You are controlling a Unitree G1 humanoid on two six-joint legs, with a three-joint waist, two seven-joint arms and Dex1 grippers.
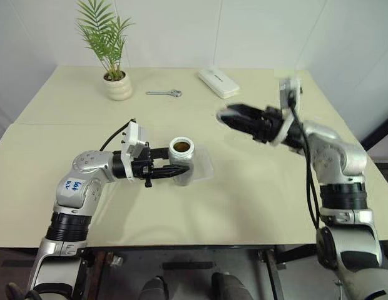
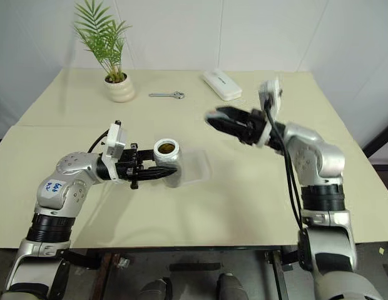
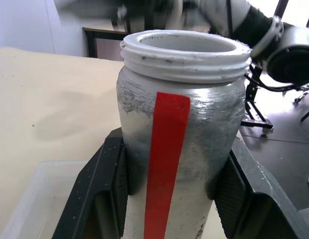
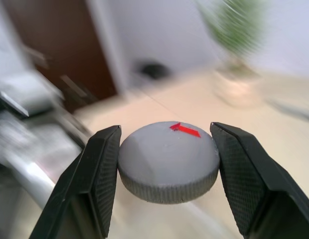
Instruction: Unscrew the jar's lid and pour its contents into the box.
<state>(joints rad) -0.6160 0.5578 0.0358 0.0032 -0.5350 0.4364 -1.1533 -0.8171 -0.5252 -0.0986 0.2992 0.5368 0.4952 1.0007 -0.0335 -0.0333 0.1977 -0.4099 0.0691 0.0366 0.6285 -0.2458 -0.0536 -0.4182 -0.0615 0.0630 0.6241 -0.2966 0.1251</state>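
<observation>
Standing uncapped at centre frame in the head views: the jar (image 1: 182, 164), grey translucent cylinder with a white threaded neck and a red stripe down its side, upright, mouth open, brownish interior visible from above; the contents cannot be made out as a separate piece.

Left gripper (image 1: 173, 164): reaching level from the left of the frame, black fingers (image 3: 102, 191) clenched on the jar's body, one pad on either side below the neck.

Box (image 1: 203, 167): shallow clear plastic tray with rounded corners, lying flat on the table directly beneath and to the right of the jar; whether the jar's base touches it cannot be told. One corner of it shows to the left of the jar in the left wrist view.

Right gripper (image 4: 167, 167): raised right of centre in the head views, well apart from the jar, pointing toward the frame's left, motion-blurred. Jaws grasping the lid (image 4: 168, 160), a round grey screw cap with a knurled edge and a small red mark on top, pinched across its width between the two pads.

Table (image 1: 256, 206): cream top.

Far side of the table, upper frame:
- potted palm (image 1: 116, 81) in a cream pot, upper left;
- small metal wrench (image 1: 164, 93), lying flat, upper centre;
- white oblong case (image 1: 218, 82), lying at an angle, right of the wrench.
</observation>
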